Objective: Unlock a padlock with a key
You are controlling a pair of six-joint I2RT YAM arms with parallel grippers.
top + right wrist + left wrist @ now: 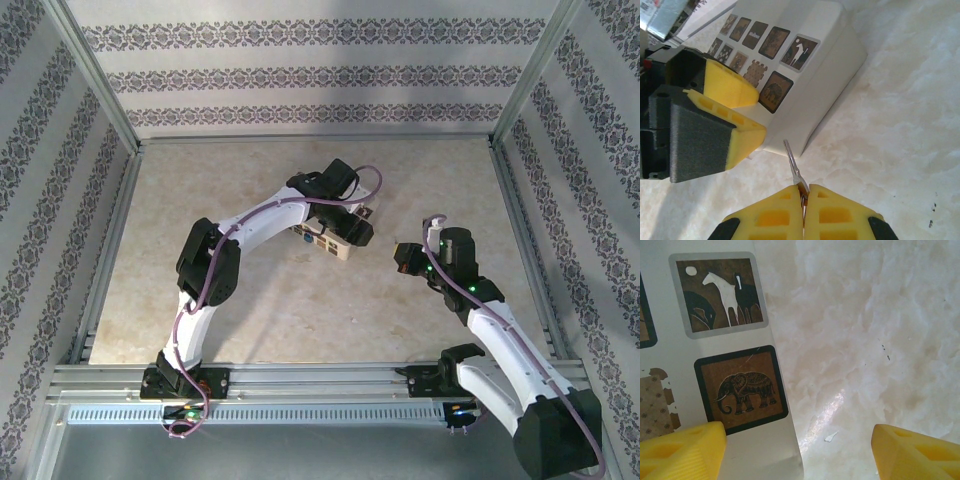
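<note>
Your right claw [804,192] pinching the key [791,161], blade toward the cream picture box [830,45]; your left claw [797,440] spread over the box's edge, marbled worktop [880,340] beneath

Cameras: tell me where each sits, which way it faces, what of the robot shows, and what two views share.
Top external: above and behind the bases, facing down on the table; both arms, left hand over the cream box, right hand nearby.
Left wrist: faces down at box and table; its yellow fingertips show.
Right wrist: faces the box and left hand; its shut fingers pinch the key.
Shared: both wrist views show the box's elephant picture.
</note>
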